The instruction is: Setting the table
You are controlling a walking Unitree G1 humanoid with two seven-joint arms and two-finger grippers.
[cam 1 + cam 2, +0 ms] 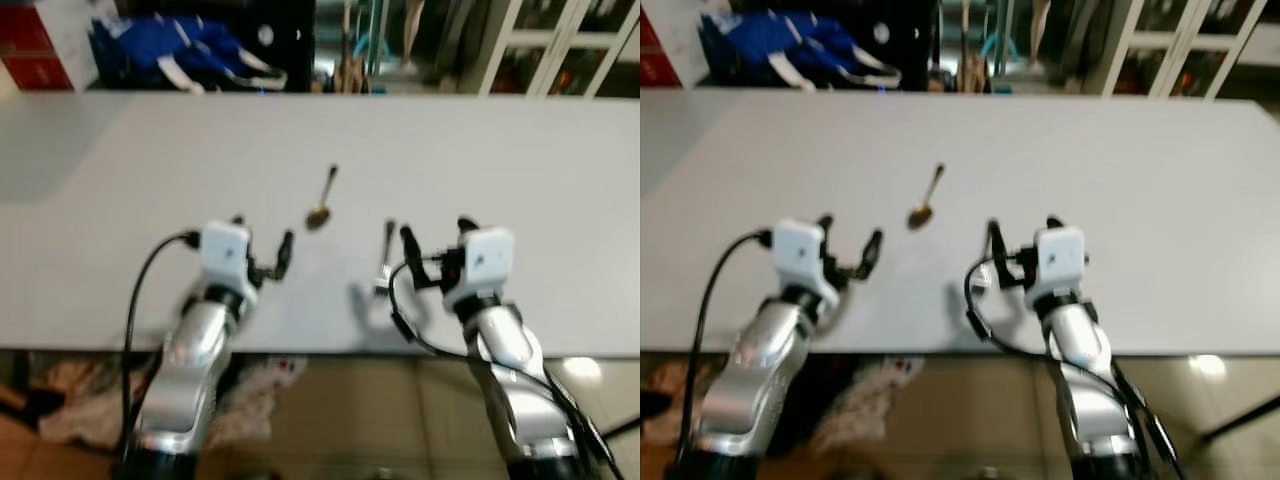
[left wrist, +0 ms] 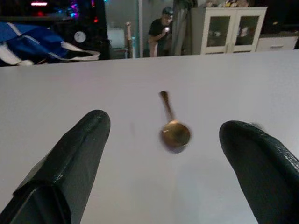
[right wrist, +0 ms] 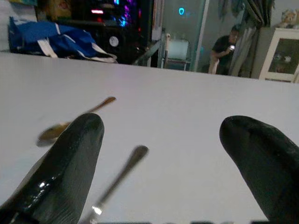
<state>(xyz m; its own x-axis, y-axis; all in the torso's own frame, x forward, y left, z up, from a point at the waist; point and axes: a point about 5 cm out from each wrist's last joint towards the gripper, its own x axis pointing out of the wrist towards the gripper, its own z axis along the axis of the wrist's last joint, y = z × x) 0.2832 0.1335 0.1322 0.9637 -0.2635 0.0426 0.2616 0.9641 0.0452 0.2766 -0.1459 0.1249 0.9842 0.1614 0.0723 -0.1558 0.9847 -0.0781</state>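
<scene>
A bronze spoon (image 1: 321,204) lies on the white table (image 1: 520,170), bowl toward me, handle pointing away. A silver fork (image 1: 385,258) lies to its right, nearer the front edge. My left gripper (image 1: 262,244) hovers open just left of the spoon's bowl, and the spoon (image 2: 173,130) sits ahead between its fingers in the left wrist view. My right gripper (image 1: 434,246) is open beside the fork, its left finger close to the handle. In the right wrist view the fork (image 3: 122,173) lies between the fingers, near one finger (image 3: 65,168), with the spoon (image 3: 70,122) beyond.
A blue bag (image 1: 180,50) lies past the table's far edge at the left. White glass-door cabinets (image 1: 560,45) stand at the back right. A person (image 2: 163,35) stands far behind the table. Cloths (image 1: 80,400) lie on the floor under the front edge.
</scene>
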